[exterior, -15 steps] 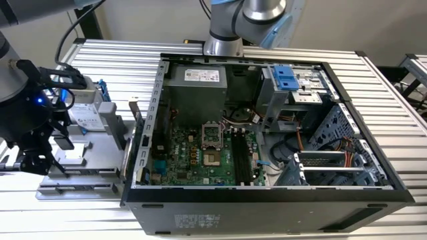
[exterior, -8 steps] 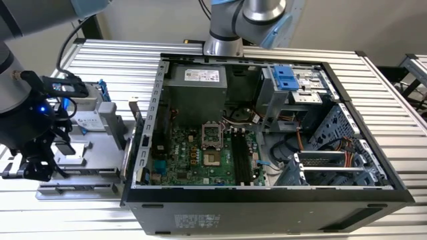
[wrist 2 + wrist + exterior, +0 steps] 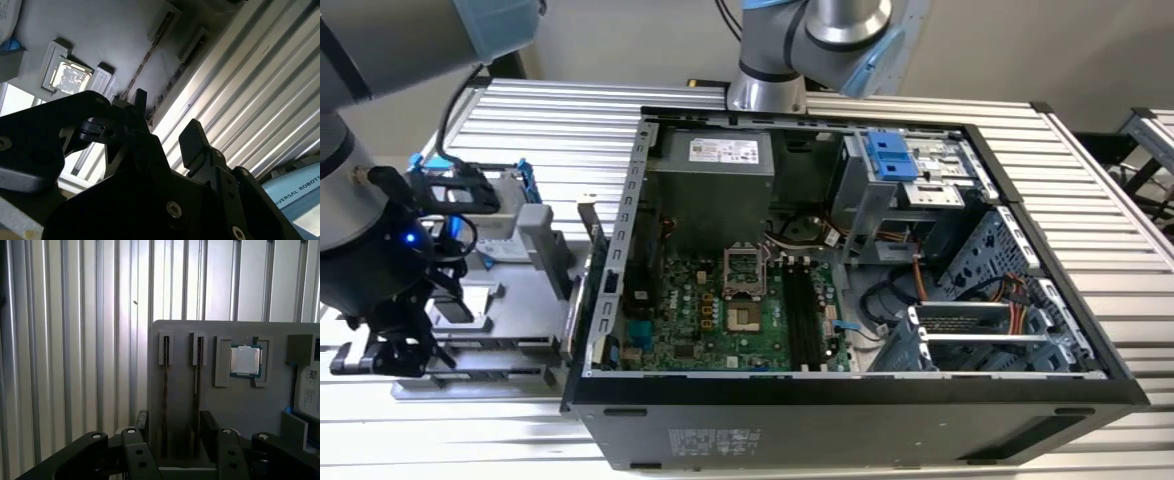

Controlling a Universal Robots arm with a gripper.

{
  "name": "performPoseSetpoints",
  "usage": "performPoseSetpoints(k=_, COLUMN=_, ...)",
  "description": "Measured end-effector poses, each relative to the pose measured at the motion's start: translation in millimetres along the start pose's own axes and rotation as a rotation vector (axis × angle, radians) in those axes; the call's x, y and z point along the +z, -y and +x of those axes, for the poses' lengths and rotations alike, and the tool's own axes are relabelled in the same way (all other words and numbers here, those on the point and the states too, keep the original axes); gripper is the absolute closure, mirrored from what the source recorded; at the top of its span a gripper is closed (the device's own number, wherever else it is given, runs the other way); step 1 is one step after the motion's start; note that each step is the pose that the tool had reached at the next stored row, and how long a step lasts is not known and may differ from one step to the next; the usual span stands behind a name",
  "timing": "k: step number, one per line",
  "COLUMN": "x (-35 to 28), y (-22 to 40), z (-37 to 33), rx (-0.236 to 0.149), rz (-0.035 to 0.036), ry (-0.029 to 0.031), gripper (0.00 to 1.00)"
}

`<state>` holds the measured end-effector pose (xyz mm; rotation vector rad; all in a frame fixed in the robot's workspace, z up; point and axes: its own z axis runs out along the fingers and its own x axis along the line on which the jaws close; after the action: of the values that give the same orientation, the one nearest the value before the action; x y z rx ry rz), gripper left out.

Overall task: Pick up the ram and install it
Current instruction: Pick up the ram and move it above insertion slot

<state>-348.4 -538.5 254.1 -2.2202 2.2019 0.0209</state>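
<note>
Exterior view's left: black two-finger gripper hangs low over a flat grey plastic parts holder, which sits on the ribbed aluminium table beside the case. Fingers are spread wide with nothing between the pads. The step in hand reads as the approach to the pick.

First wrist view: the ram, a long, thin, dark circuit-board stick, stands on edge in a holder groove. A second like stick stands in the next groove, and beyond it lies a square silver processor chip. Both sticks fall inside the finger span, the ram nearer its middle. Cannot tell whether the fingertips are down at stick level.

To do it well, I judge:
- centre on one stick alone, with the neighbour outside the pads
- close squarely on the flat faces
- lift straight along the groove, no twist

Exterior view's right: open black tower computer case with a green motherboard. Its long black plastic slots look empty.
</note>
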Motion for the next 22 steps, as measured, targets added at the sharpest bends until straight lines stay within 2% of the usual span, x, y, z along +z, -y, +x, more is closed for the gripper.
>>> performPoseSetpoints(k=16, x=23.8, y=0.0, z=3.8, rx=0.001, rz=-0.0004, ry=0.0001, gripper=0.00)
performPoseSetpoints(k=22, x=32.3, y=-0.1, z=3.9, rx=0.006, rz=-0.0061, ry=0.0000, gripper=0.00)
